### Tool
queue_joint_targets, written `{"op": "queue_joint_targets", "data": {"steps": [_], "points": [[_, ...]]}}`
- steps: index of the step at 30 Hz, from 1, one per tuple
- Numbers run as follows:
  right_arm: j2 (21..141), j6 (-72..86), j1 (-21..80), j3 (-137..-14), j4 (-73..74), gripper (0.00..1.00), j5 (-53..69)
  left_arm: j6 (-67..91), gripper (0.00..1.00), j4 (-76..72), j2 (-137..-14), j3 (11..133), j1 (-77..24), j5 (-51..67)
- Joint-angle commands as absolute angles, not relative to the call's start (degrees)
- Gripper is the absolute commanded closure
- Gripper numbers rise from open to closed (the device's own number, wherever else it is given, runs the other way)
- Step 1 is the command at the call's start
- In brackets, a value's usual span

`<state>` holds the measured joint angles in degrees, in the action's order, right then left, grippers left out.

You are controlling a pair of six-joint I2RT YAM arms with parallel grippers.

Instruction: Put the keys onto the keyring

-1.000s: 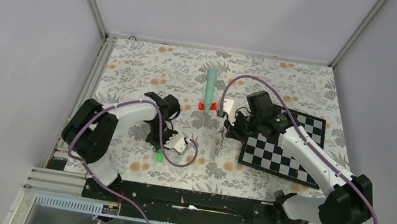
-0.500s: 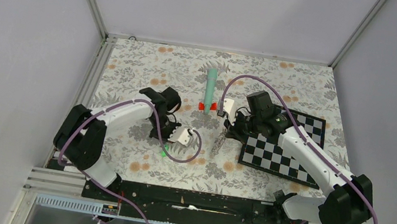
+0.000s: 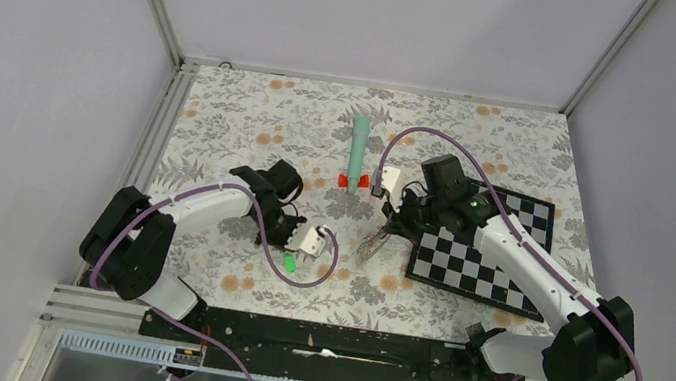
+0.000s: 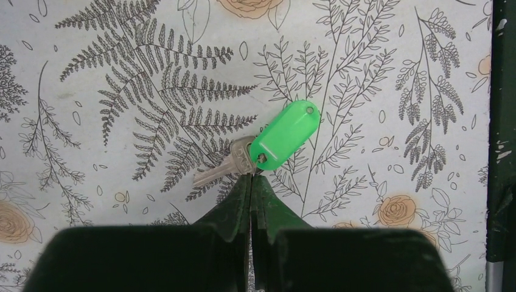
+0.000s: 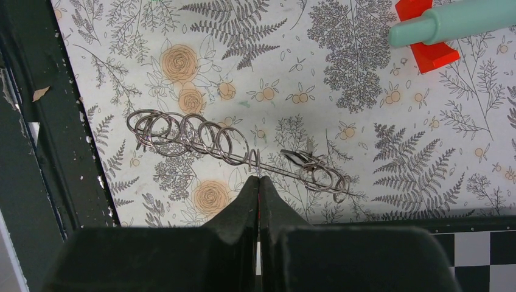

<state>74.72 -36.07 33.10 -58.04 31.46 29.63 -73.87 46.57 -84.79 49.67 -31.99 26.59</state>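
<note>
L end effector (image 4: 251, 177): fingers pressed together, no gap. The tips pinch the green key where the metal head meets the green tag.
Green key (image 4: 261, 149): silver blade points to 8 o'clock in the L wrist view and the green tag to 2 o'clock. In the top view it shows just past the L tips, at their 6 o'clock. Can't tell if it lies on the desk or is lifted.
R end effector (image 5: 259, 180): fully closed, nipping one wire near the middle of the keyring.
Keyring (image 5: 234, 148): a string of thin metal rings. In the R wrist view the bigger loops run to 10 o'clock of the tips and a smaller bunch to 3 o'clock. In the top view it hangs aslant from the R tips toward 7 o'clock.
Key vs keyring: apart. In the top view the key is at approx 8 o'clock of the ring.
2nd key: not made out for sure. A dark sliver (image 5: 298, 159) sits among the rings at 2 o'clock of the R tips.
Cone (image 3: 358, 143): teal with a red base, lying on the desk at 11 o'clock of the keyring.
Chessboard (image 3: 481, 257): flat, at 3 o'clock of the keyring, under the R arm.
Desk (image 3: 254, 117): floral cover.
</note>
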Motion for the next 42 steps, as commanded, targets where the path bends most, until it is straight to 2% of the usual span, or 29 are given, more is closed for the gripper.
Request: {"op": "queue_joint_targets", "data": {"steps": [1, 18, 27, 42], "points": [[73.70, -35.60, 32.78, -58.18, 29.53, 1.00, 30.63, -73.39, 1.00, 43.29, -84.38, 49.33, -32.26, 28.72], [73.87, -35.90, 32.70, -57.96, 29.46, 1.00, 30.38, -72.98, 1.00, 43.33, -85.59, 46.33, -33.69, 27.32], [74.12, -35.77, 32.67, -57.33, 28.88, 1.00, 30.27, -72.47, 0.93, 45.47, -85.57, 46.36, -34.27, 26.45], [74.09, -35.74, 32.58, -57.40, 28.88, 1.00, 30.47, -72.52, 0.91, 52.49, -84.21, 50.58, -35.21, 26.55]]}}
